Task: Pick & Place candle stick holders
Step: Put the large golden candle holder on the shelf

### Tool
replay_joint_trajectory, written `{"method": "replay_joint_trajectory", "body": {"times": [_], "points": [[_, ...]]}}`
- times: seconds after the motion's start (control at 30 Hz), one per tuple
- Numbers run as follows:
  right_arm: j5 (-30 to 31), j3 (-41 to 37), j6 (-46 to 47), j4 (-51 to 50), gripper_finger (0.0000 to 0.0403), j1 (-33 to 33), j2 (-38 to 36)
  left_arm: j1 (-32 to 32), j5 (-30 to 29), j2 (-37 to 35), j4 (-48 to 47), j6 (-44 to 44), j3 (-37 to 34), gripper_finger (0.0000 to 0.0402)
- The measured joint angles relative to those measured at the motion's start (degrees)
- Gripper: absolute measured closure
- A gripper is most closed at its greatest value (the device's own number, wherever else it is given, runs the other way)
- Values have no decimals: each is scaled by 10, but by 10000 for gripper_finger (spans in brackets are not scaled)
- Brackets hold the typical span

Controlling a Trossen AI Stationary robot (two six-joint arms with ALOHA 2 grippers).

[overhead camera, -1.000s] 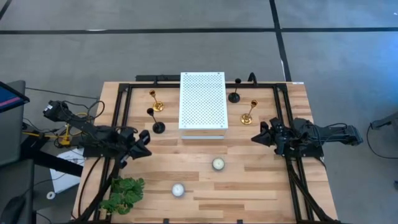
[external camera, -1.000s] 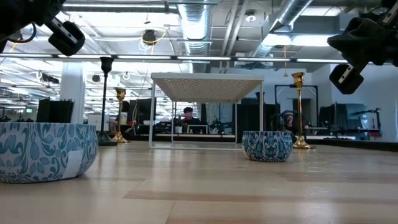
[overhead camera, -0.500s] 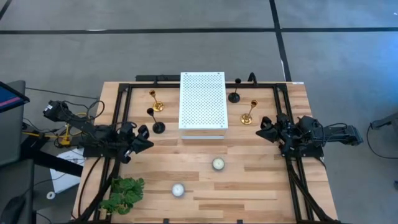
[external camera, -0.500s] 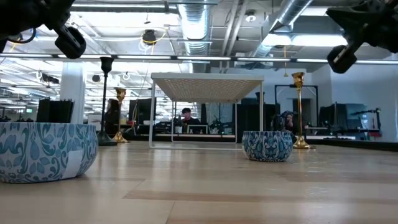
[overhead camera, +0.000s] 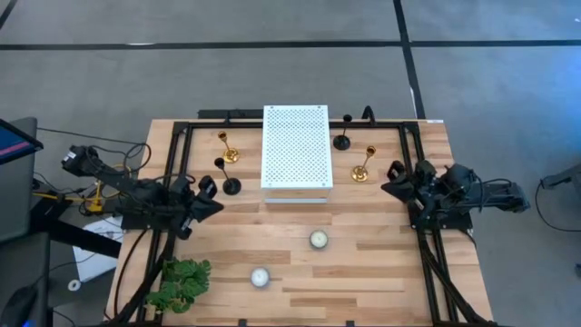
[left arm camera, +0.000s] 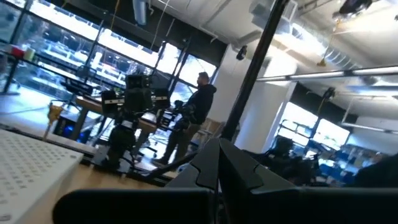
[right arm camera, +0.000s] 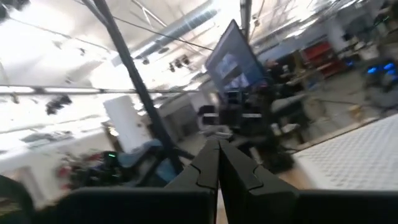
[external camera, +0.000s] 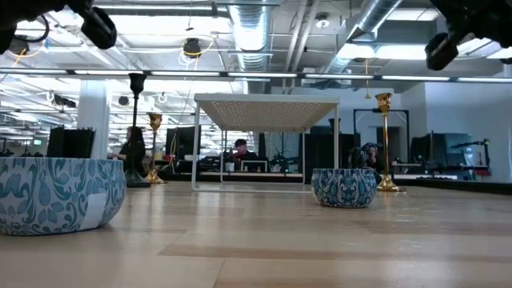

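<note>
Four candle stick holders stand upright on their round bases on the wooden table. A gold one (overhead camera: 226, 145) and a black one (overhead camera: 229, 178) are left of the white perforated stand (overhead camera: 295, 145). A black one (overhead camera: 342, 137) and a gold one (overhead camera: 363, 165) are right of it. My left gripper (overhead camera: 207, 193) is shut and empty, in the air just near-left of the left black holder. My right gripper (overhead camera: 392, 180) is shut and empty, in the air right of the right gold holder. The wrist views show the shut fingers of the left (left arm camera: 217, 155) and right (right arm camera: 217, 149) grippers.
Two blue-patterned bowls with white candles sit on the near half of the table (overhead camera: 318, 239) (overhead camera: 260, 277). A green leafy plant (overhead camera: 180, 283) lies at the near left corner. Black frame rails (overhead camera: 178, 173) (overhead camera: 410, 154) run along both sides. People show in the room beyond.
Both grippers have risen. My left gripper has gone a little toward the far edge, closer to the left black holder. My right gripper has drawn toward the table's right and far edges. The holders have kept still.
</note>
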Motion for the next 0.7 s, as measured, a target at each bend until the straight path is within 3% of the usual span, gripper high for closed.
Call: {"method": "replay_joint_trajectory", "body": {"times": [0.23,0.47,0.7], "points": [[65,95,-24,-179,403,0,0,0,-54,49,-22,4,35,396],[109,179,-54,-243,403,0,18,0,-96,94,-35,62,91,396],[123,251,-110,-263,403,0,96,0,-125,124,-193,90,202,396]]}}
